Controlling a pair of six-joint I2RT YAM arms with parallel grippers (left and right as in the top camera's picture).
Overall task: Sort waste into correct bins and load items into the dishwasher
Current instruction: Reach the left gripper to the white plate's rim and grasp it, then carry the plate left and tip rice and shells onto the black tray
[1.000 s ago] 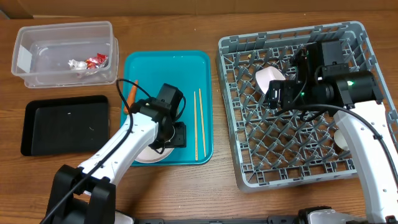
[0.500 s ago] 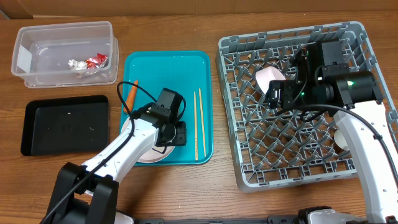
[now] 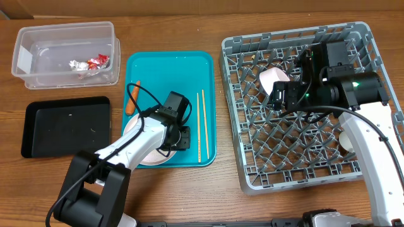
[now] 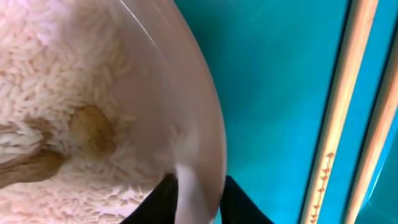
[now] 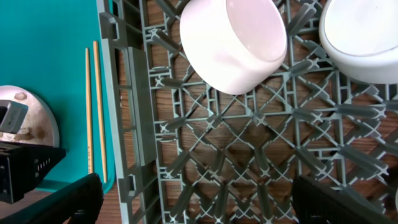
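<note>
- The plate (image 3: 145, 159) sits at the lower left of the teal tray (image 3: 167, 69), left of centre in the overhead view. The chopsticks (image 3: 202, 126) lie just beside it to the right.
- Its rim is being pinched by the left gripper (image 4: 200, 202), with one finger inside and one outside, and the grip is still closing on it.
- The right gripper (image 5: 202, 199) is held wide open and empty over the rack (image 3: 228, 82) on the right of the frame.
- The plate is judged stiff, smooth and breakable. With a hold on one side of the rim only, it may slip or swing.
- Rice (image 4: 50, 62) and tan shells (image 4: 90, 127) lie loose in it, so it is best kept level until it is tipped over the black tray (image 3: 66, 126) at the left.
</note>
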